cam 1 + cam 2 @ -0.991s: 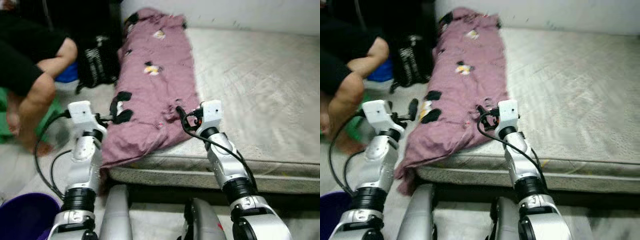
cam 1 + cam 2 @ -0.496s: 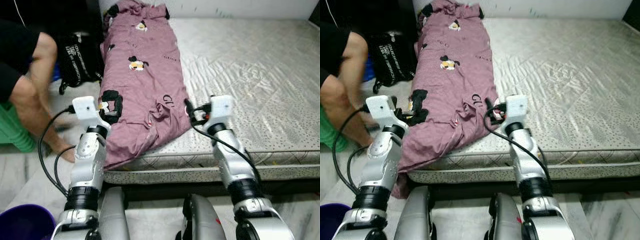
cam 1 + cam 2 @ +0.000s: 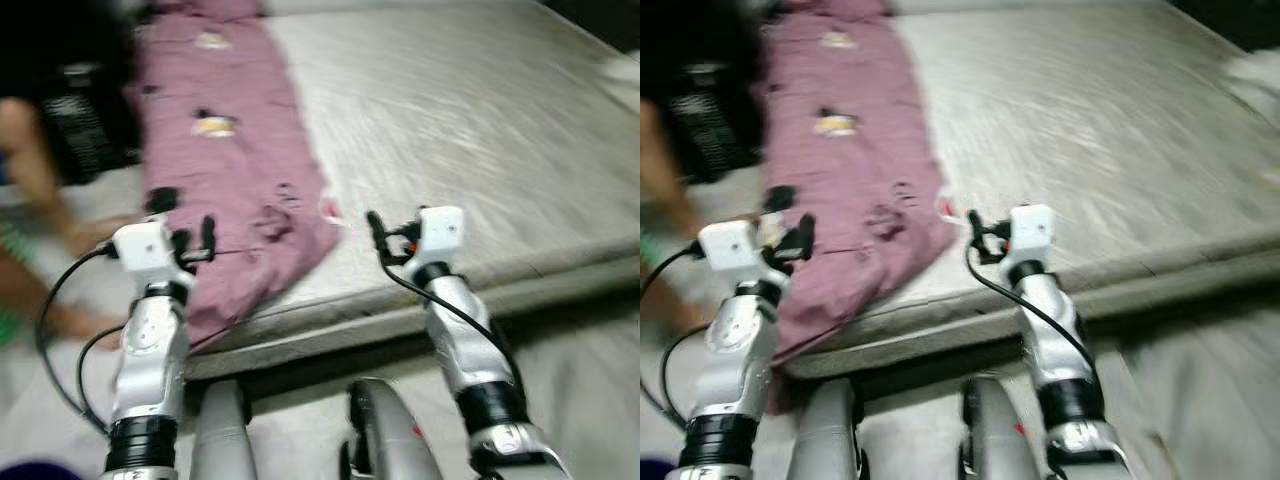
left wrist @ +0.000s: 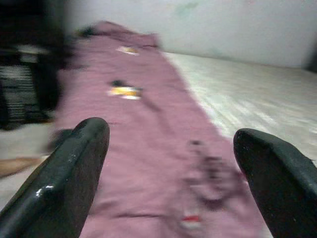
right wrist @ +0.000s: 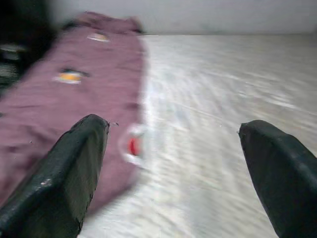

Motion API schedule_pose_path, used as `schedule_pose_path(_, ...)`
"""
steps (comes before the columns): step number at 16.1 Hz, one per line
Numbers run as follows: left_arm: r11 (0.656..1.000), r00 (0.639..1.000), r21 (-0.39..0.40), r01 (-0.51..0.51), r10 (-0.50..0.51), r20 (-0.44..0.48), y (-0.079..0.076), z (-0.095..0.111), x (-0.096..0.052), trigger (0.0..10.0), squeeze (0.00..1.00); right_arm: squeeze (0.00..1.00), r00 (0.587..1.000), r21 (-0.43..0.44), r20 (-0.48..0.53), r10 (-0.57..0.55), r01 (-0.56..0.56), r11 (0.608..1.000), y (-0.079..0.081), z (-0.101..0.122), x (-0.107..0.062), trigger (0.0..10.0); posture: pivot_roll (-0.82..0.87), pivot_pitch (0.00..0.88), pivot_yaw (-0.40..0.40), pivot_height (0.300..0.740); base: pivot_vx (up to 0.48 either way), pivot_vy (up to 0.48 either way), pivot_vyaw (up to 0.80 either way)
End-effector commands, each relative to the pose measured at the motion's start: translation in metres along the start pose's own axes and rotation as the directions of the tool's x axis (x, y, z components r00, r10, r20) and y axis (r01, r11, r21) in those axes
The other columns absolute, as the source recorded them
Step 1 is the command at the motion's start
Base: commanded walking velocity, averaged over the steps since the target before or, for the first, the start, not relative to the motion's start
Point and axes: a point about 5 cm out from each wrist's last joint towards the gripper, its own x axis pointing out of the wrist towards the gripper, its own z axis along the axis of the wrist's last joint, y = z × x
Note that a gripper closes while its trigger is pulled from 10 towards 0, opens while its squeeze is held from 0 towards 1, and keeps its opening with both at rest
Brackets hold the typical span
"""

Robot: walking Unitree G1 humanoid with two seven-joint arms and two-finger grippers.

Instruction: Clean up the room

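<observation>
1. Head views (blurred): a mauve patterned blanket (image 3: 230,150) is seen lying lengthwise along the left side of a grey mattress (image 3: 480,130), its near end drooping over the mattress edge. Both arms are held out low before the bed. The left gripper (image 3: 195,240) is placed at the drooping end of the blanket; the right gripper (image 3: 375,232) is placed above the mattress's front edge, just beside the blanket's right border. A person's bare leg (image 3: 30,170) is seen on the floor left of the bed, near a black bag (image 3: 705,120).

2. Left wrist view: the fingers (image 4: 69,183) are spread wide and nothing is held; the blanket is seen between them.

3. Right wrist view: the fingers (image 5: 64,173) are likewise spread wide and empty, with the blanket's border and bare mattress ahead.

4. Risk, as judged: a grasp could be mistimed in the blur, or the person could be brushed by the left arm. Open room lies on the right, over the bare mattress.
</observation>
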Motion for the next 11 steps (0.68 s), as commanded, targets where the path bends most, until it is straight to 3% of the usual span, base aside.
schedule_pose_path(1, 1.0, 1.0, 0.009, -0.003, 0.003, -0.018, -0.001, -0.002, -0.001, 10.0, 0.0, 0.0, 1.0, 0.002, -0.009, -0.018, 0.018, 1.0, -0.003, 0.0, -0.005, 10.0, 0.01, 0.148, -0.032, 0.606, 0.0, 0.0, -0.8)
schedule_pose_path(3, 1.0, 1.0, -0.002, -0.016, 0.016, -0.027, -0.001, -0.003, -0.002, 10.0, 0.0, 0.0, 1.0, 0.007, -0.014, -0.02, 0.02, 1.0, -0.004, 0.0, -0.01, 10.0, 0.0, 0.161, -0.032, 0.606, 0.0, 0.0, -0.71)
schedule_pose_path(5, 0.999, 0.999, 0.028, -0.036, 0.037, -0.034, -0.003, -0.003, -0.001, 10.0, 0.0, 0.0, 1.0, -0.002, -0.022, -0.016, 0.016, 1.0, -0.005, 0.0, -0.013, 10.0, -0.01, 0.176, -0.03, 0.606, 0.0, 0.0, 0.0)
schedule_pose_path(8, 0.994, 0.992, 0.0, -0.107, 0.107, -0.067, 0.004, -0.007, -0.002, 10.0, 0.0, 0.0, 0.999, 0.003, -0.032, -0.015, 0.016, 1.0, -0.005, -0.001, -0.016, 10.0, -0.01, 0.176, -0.027, 0.606, 0.0, 0.0, 0.0)
schedule_pose_path(11, 0.98, 0.975, 0.021, -0.199, 0.2, -0.099, 0.017, -0.01, -0.004, 10.0, 0.0, 0.0, 0.999, 0.001, -0.047, -0.005, 0.005, 1.0, -0.003, -0.001, -0.018, 10.0, -0.01, 0.175, -0.027, 0.576, 0.0, 0.0, 0.0)
